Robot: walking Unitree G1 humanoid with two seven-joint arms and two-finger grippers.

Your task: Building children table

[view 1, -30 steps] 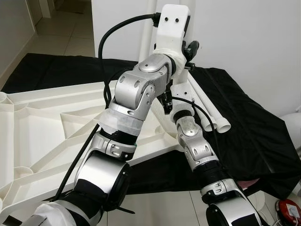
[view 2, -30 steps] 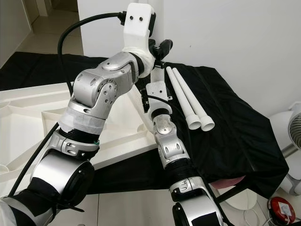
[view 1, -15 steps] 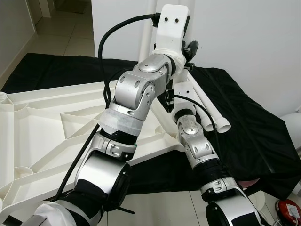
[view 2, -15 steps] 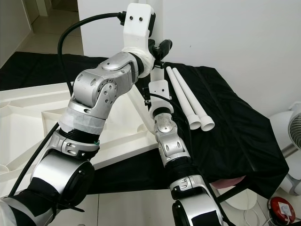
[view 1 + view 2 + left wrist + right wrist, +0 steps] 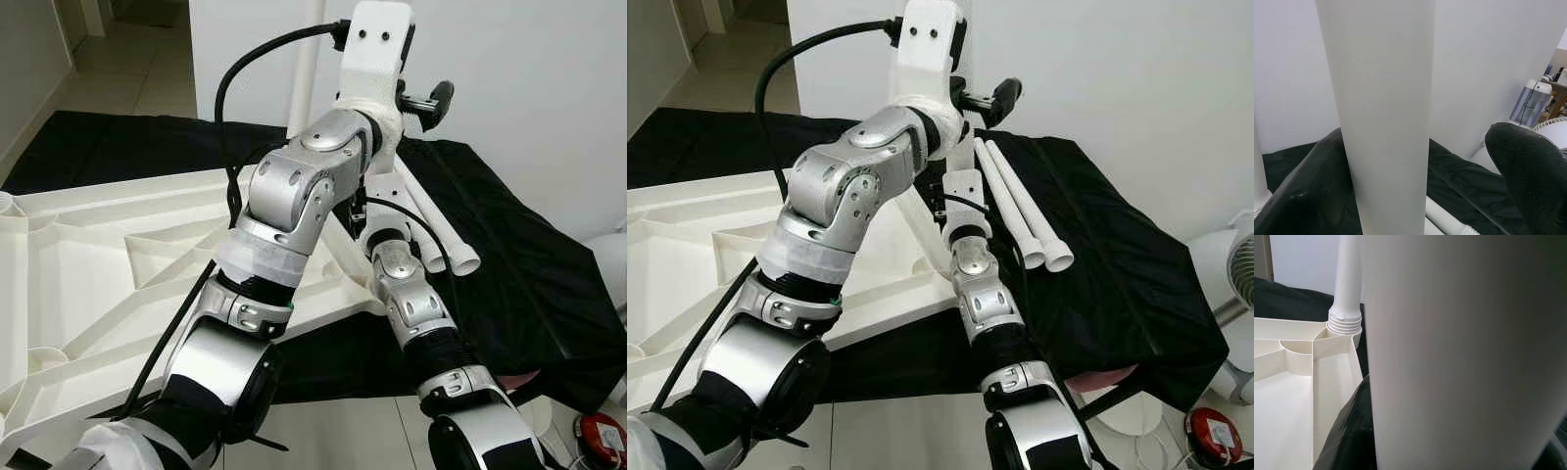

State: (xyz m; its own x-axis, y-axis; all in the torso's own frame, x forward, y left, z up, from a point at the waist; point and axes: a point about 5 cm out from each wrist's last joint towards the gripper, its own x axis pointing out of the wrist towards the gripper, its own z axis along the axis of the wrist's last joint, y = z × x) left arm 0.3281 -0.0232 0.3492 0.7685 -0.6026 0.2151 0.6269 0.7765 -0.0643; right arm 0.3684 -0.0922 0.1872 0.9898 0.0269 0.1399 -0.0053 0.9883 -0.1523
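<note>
White plastic makes up everything we are building with: the tabletop (image 5: 88, 264) lies upside down on a black cloth (image 5: 1117, 264), ribbed underside up, so that its corner sockets face us and can take the legs. We have one upright leg (image 5: 1381, 117) standing at the near corner, and both arms are gathered on it. Our left gripper (image 5: 1415, 161) is raised high on the leg, which runs straight up between its two black fingers (image 5: 1533, 166); one finger sits against the tube while the other stands apart from it, so we judge these jaws released or only loosely around the leg, steadying its top rather than clamping it. Our right gripper (image 5: 1366, 431) is lower down, near the socket, with the leg pressed close across its camera; we cannot tell whether these jaws are clenched or slack. Beyond the right jaws, another leg (image 5: 1347, 289) already stands with its threaded end seated in the far corner socket (image 5: 1344, 333). Just beside our arms, two spare legs (image 5: 1024, 211) lie side by side on the cloth, within reach for the remaining corners. We judge the step in hand to be seating and turning this leg home.
</note>
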